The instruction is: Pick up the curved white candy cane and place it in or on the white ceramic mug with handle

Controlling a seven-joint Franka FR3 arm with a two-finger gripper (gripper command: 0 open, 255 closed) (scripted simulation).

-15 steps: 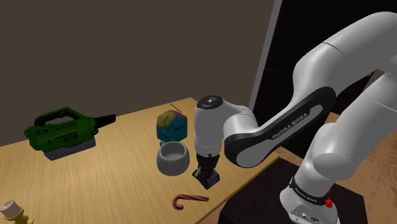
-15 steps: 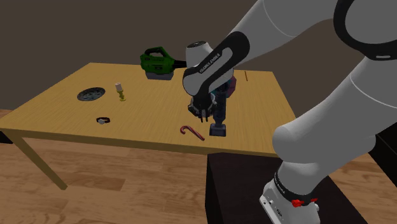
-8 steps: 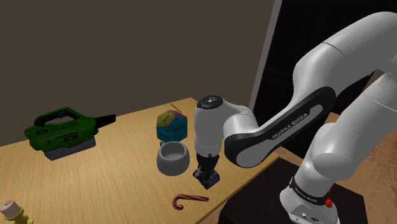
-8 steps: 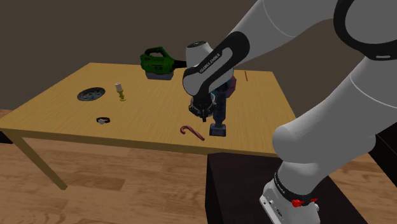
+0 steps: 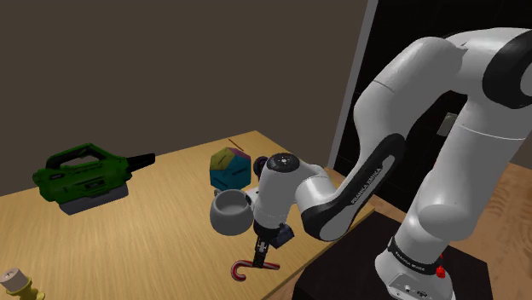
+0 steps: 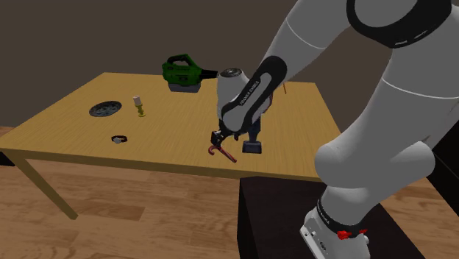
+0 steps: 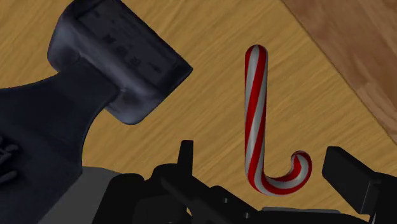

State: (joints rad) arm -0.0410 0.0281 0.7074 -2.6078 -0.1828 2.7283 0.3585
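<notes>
Right under the claw (image 7: 270,167), spread wide, the striped candy cane (image 7: 255,108) lies shaft crosswise between the fingers (image 7: 351,178), probably not touching.

The white arm (image 5: 409,85) rises from its stand (image 5: 341,268), arches high and folds back down beside the stand. The black tool (image 5: 258,259) points steeply downward just past the stand's edge, its fingers (image 7: 347,175) spread apart.
</notes>
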